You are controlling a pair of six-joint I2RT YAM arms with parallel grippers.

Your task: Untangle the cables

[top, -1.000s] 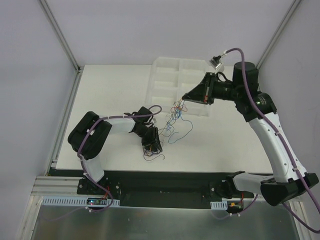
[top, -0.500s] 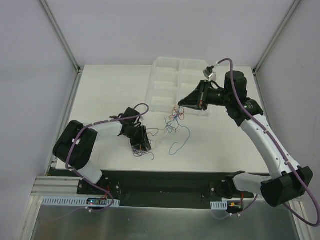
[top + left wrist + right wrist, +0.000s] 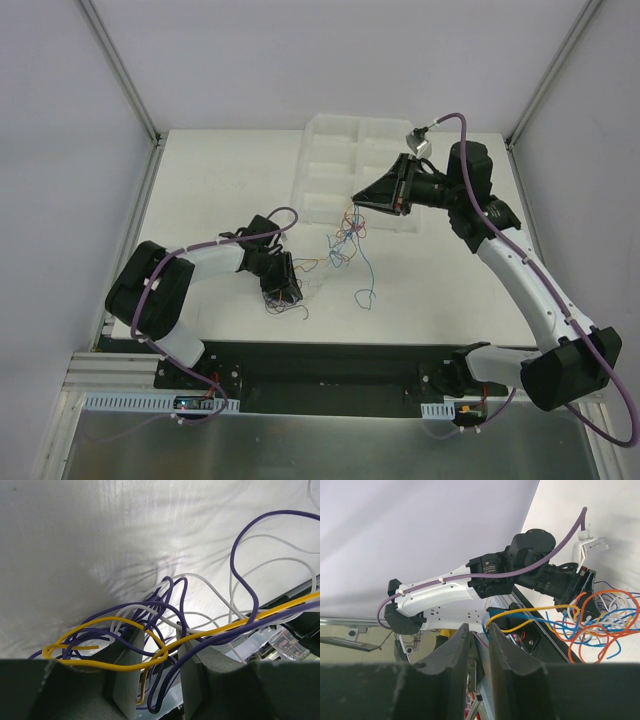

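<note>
Separating cables [image 3: 345, 232]: left gripper [image 3: 160, 652] set astride them, right gripper [image 3: 479, 630] barely parted, either hold undetermined; to be drawn apart slowly.

The top view is bright and evenly lit from above. The white table [image 3: 230, 170] is nearly washed out, and the shadows on it are faint and soft. The metal sheet [image 3: 300, 450] along the bottom edge carries a white glare band. In the left wrist view the cables [image 3: 165, 650] are sharp over a glossy sheen with soft shadows, and the left fingers [image 3: 122, 685] are dim. In the right wrist view the right fingers [image 3: 455, 665] are near-black and blurred, and the tabletop is blown out.
</note>
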